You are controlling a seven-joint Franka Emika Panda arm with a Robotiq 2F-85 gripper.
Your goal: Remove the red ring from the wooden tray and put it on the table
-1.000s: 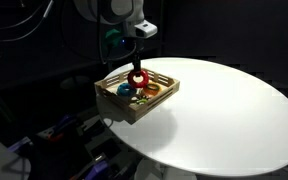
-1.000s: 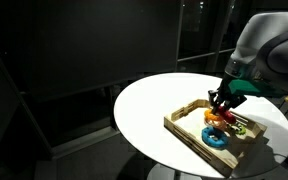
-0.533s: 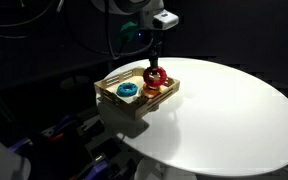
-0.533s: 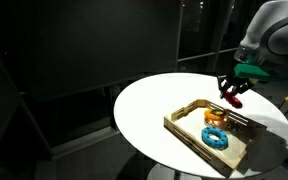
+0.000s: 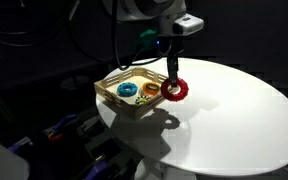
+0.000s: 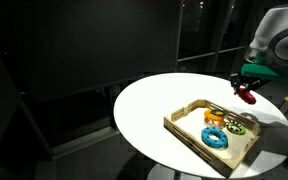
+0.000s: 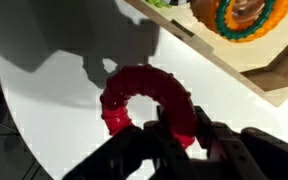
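My gripper (image 5: 173,84) is shut on the red ring (image 5: 174,91) and holds it in the air just beyond the wooden tray (image 5: 112,98), above the white table (image 5: 234,110). In the wrist view the red ring (image 7: 134,100) hangs from my fingers (image 7: 179,135) over bare table, with the tray's corner (image 7: 246,72) at the upper right. In an exterior view the ring (image 6: 247,95) is past the tray's far edge (image 6: 189,125). A blue ring (image 5: 128,90) and an orange ring (image 5: 149,90) lie in the tray.
The round table's edge drops off close to the tray (image 5: 114,125). Dark surroundings and cables lie beyond the table. The ring's shadow (image 5: 169,122) falls on the table beside the tray.
My gripper has lifted the red ring out of the tray and carried it sideways past the tray's edge, over the table. The blue and orange rings stay in the tray.
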